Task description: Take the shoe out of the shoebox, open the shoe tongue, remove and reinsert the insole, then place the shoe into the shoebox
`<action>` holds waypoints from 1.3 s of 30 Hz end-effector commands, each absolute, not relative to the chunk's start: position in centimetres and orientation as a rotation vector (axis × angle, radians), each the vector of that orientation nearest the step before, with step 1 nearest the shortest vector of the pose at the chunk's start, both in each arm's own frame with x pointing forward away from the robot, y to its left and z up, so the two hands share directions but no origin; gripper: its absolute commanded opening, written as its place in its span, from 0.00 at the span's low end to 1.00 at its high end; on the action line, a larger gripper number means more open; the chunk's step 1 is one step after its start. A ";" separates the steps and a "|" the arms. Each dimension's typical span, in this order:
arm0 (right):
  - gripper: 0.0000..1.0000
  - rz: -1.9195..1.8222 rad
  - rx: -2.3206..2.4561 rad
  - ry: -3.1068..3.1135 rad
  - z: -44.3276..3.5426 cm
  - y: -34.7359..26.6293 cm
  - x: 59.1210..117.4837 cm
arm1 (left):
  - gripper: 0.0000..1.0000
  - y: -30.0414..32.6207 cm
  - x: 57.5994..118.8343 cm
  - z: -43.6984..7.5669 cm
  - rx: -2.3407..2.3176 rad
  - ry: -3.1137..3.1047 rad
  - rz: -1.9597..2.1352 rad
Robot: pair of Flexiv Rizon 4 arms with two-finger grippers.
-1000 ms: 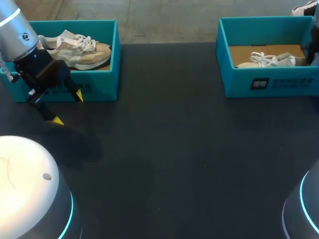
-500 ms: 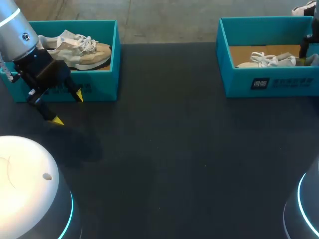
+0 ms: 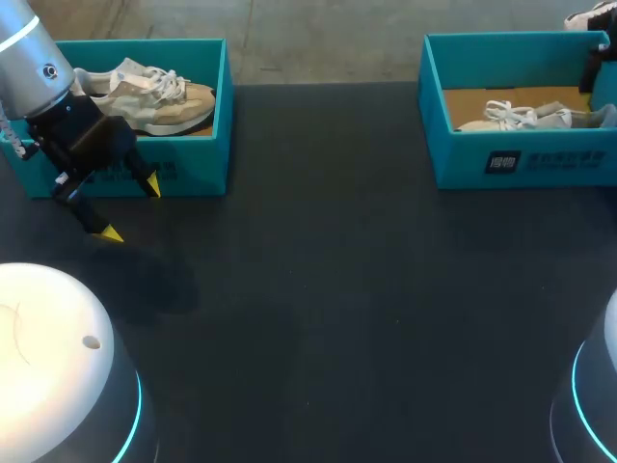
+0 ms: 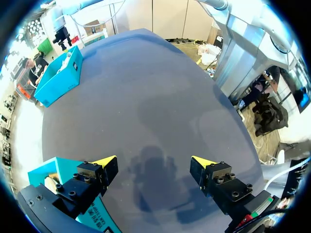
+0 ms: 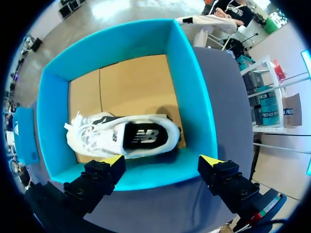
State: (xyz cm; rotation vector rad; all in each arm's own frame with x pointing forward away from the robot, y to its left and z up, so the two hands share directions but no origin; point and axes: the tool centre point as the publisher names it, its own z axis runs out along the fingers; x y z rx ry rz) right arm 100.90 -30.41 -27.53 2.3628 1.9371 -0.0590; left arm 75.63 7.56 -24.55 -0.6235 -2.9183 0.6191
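One white shoe [image 5: 114, 138], dark insole [image 5: 144, 136], lies in teal shoebox [image 5: 194, 92]; right gripper [image 5: 161, 160] wide above; left gripper [image 4: 154, 160] wide.

Head overhead, wrists downward, shoebox [image 3: 569, 166] shared

The left arm [image 3: 34, 58] entered from the head view's upper left corner, its silver link sloping down into a black wrist. The left gripper [image 3: 132, 208] hung low and tilted downward, with its two yellow-tipped fingers spread wide apart and gripping nothing. The right gripper [image 5: 161, 160] pointed downward too, its fingers equally far apart. In the head view only a dark piece of the right arm [image 3: 596, 68] showed at the far right edge.
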 end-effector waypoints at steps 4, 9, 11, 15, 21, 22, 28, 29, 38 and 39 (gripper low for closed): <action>1.00 -0.093 2.328 1.962 -25.3 -27.5 98.5 | 1.00 7.6 75.5 -24.5 -0.624 -2.920 0.617; 1.00 -0.072 2.317 1.976 -24.7 -25.2 96.3 | 1.00 7.6 75.5 -24.5 -0.624 -2.920 0.617; 1.00 -0.053 2.319 1.974 -24.7 -24.4 95.2 | 1.00 7.6 75.5 -24.5 -0.624 -2.920 0.617; 1.00 -0.033 2.328 1.979 -24.6 -22.8 93.2 | 1.00 7.6 75.5 -24.5 -0.624 -2.920 0.617; 1.00 -0.020 2.338 1.977 -24.5 -20.9 91.0 | 1.00 7.6 75.5 -24.5 -0.624 -2.920 0.617; 1.00 -0.021 2.339 1.978 -24.5 -20.7 90.8 | 1.00 7.6 75.5 -24.5 -0.624 -2.920 0.617; 1.00 -0.022 2.342 1.980 -24.4 -20.1 90.0 | 1.00 7.6 75.5 -24.5 -0.624 -2.920 0.617; 1.00 -0.022 2.342 1.980 -24.4 -20.1 90.0 | 1.00 7.6 75.5 -24.5 -0.624 -2.920 0.617; 1.00 -0.022 2.342 1.980 -24.4 -20.1 90.0 | 1.00 8.0 75.5 -24.3 -0.639 -2.895 0.625; 1.00 -0.022 2.342 1.980 -24.4 -20.1 90.0 | 1.00 8.2 75.7 -24.2 -0.611 -2.889 0.621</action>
